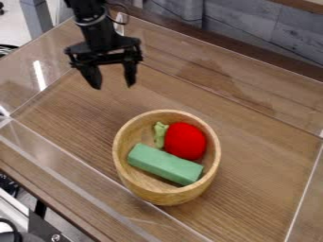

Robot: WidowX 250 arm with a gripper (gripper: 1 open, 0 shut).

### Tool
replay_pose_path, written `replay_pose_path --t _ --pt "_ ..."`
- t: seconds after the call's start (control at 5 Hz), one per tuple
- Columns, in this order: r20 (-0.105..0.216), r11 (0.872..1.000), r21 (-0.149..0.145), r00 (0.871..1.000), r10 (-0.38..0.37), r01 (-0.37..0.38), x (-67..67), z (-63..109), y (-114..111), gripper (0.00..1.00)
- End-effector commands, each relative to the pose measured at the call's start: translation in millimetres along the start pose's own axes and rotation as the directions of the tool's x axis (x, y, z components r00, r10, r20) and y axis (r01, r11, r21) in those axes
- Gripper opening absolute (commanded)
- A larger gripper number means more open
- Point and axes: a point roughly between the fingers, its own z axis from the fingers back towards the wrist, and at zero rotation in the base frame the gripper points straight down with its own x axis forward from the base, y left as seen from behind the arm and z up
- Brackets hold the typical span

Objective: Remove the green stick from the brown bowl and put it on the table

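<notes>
The green stick lies flat inside the brown bowl, along its front-left side, beside a red strawberry toy. The bowl stands on the wood-grain table at the centre front. My gripper hangs over the table up and to the left of the bowl, apart from it. Its two black fingers point down and stand spread wide, open, with nothing between them.
Clear acrylic walls run around the tabletop's edges, close in front of and to the left of the bowl. Bare wood lies to the right of and behind the bowl.
</notes>
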Motion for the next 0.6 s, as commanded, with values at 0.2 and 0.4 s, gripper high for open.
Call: replay_pose_path --t 0.2,0.4 --pt "0.068 0.978 0.023 0.976 0.205 -0.207 -16.4 14.8 -18 1.00" --pt "0.084 0.927 0.039 0.925 0.370 -0.374 -36.9 15.9 -24 0.00"
